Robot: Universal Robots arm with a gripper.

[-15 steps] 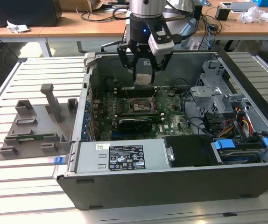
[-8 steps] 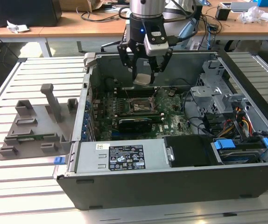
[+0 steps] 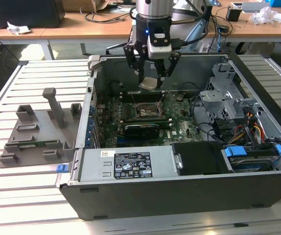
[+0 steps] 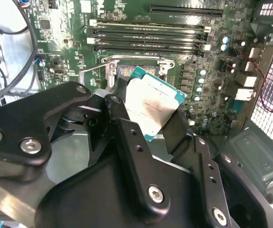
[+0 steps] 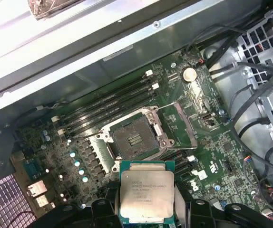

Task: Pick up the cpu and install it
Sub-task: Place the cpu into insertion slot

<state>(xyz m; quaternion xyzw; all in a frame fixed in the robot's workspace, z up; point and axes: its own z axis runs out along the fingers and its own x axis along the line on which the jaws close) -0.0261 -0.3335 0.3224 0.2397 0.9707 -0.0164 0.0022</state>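
**Fingers.** The gripper hangs in the upper centre of the exterior view, over the open computer case. Its fingers are black, angular, bolted links with a matte finish. They are clenched on the cpu, pinching it by two opposite edges, as both wrist views show.

**Cpu.** It is a small, flat square chip. The top is a silvery-grey metal plate with rounded corners, dull and smudged, with a darker stain near the middle in the second wrist view. Fine print crosses the plate in the first wrist view. A thin teal-green board edge rims the metal. The chip is held in the air inside the case, above the motherboard and apart from it. It is not seated.

**Socket.** The socket is a black square frame with a field of fine contacts at its centre. Its bright metal bracket lies folded open beside it. Long black memory slots run parallel just beside the socket. A round silver coin cell sits near them.

**Surroundings.** The case is grey sheet steel, lying on its side. A boxy power supply bearing a label sits along its near wall. The tabletop is pale slatted metal. A grey moulded fixture rests on it at the exterior view's left.
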